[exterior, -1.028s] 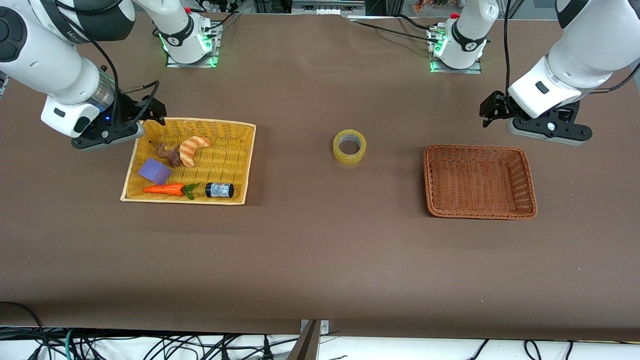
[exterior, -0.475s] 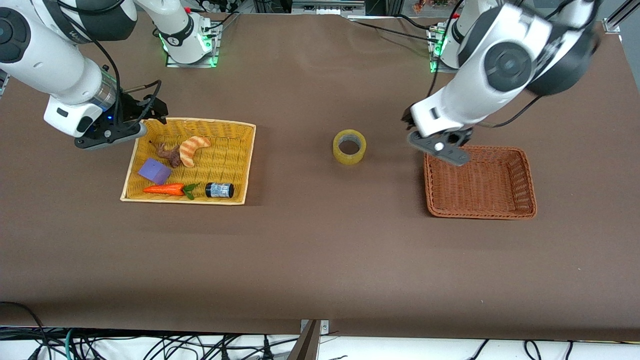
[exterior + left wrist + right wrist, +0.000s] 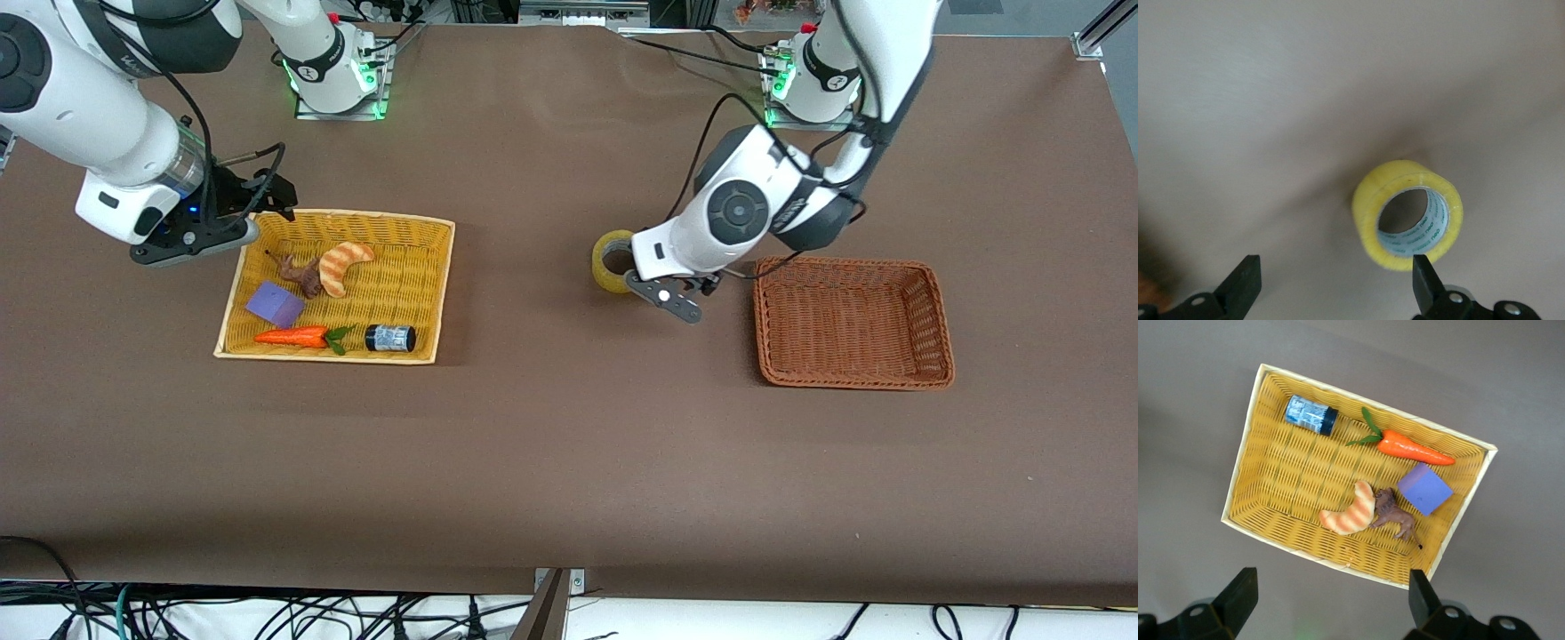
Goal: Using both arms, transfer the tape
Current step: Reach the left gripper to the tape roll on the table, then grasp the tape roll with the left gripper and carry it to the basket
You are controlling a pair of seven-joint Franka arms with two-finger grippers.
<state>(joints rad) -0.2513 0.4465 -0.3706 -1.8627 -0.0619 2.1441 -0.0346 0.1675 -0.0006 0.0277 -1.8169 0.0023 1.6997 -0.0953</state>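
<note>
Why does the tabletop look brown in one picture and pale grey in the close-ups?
Front view: even overhead light, table reads brown, and green lamps glow at the arm bases. Left wrist view: washed-out colour and a soft shadow beside the tape, while the left gripper fingertips look dark. Right wrist view: the yellow basket stays vivid under the right gripper.

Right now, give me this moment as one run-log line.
left end effector: open, over table beside tape | tape: on table, ungrasped | right end effector: open, waiting above yellow basket

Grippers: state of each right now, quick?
Left gripper: open, empty, over the tape.
Right gripper: open, empty, waiting over the yellow basket.
</note>
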